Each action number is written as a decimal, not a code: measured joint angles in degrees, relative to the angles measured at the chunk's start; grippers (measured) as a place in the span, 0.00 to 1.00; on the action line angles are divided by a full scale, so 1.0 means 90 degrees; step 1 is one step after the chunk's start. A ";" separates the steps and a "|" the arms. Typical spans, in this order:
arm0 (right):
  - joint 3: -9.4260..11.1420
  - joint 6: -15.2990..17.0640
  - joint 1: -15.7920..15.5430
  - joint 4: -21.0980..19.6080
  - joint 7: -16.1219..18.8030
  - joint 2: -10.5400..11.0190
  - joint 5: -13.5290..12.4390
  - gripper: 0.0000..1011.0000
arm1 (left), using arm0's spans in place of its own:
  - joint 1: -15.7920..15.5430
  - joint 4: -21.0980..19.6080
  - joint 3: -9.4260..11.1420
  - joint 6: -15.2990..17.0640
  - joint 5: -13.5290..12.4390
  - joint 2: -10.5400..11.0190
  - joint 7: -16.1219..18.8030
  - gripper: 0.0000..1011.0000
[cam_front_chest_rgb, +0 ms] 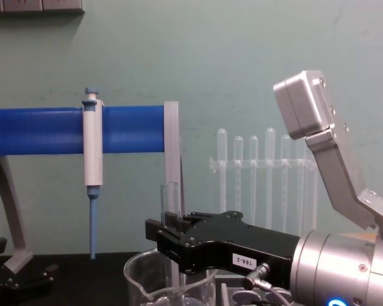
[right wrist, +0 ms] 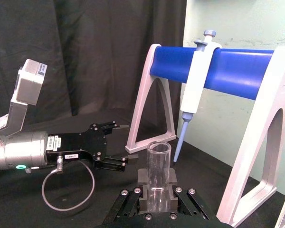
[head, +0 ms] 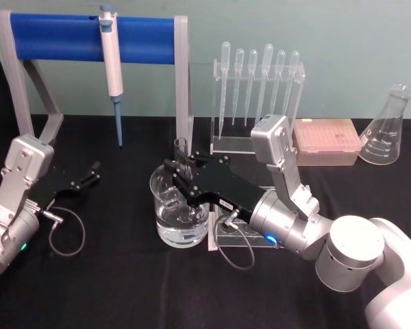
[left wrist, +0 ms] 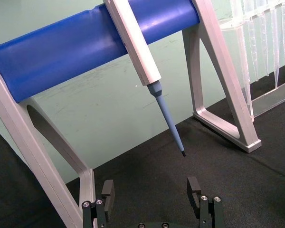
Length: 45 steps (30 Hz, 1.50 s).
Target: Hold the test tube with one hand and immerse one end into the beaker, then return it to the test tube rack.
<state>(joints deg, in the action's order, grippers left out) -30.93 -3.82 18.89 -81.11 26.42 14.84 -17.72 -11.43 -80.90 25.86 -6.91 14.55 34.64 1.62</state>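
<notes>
My right gripper is shut on the test tube, a clear glass tube held upright with its open rim on top. It hangs over the far side of the beaker, a wide glass with water in the bottom. In the chest view the test tube runs down past the rim of the beaker; its lower end is inside, and I cannot tell whether it touches the water. The right wrist view shows the test tube clamped between the right gripper fingers. My left gripper rests open at the far left.
A blue-barred stand with a hanging pipettor stands at the back left. Behind the right arm are a rack of plastic pipettes, a pink tip box and a conical flask. A clear holder lies beside the beaker.
</notes>
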 joint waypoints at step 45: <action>0.0000 0.0002 0.0000 0.0000 -0.0007 0.0000 0.0000 0.22 | 0.0000 0.0000 0.0000 0.0000 0.0000 0.0000 0.0000 0.99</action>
<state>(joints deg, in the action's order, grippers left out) -30.92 -3.80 18.88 -81.11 26.36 14.84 -17.72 -11.43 -80.90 25.86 -6.91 14.55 34.65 1.62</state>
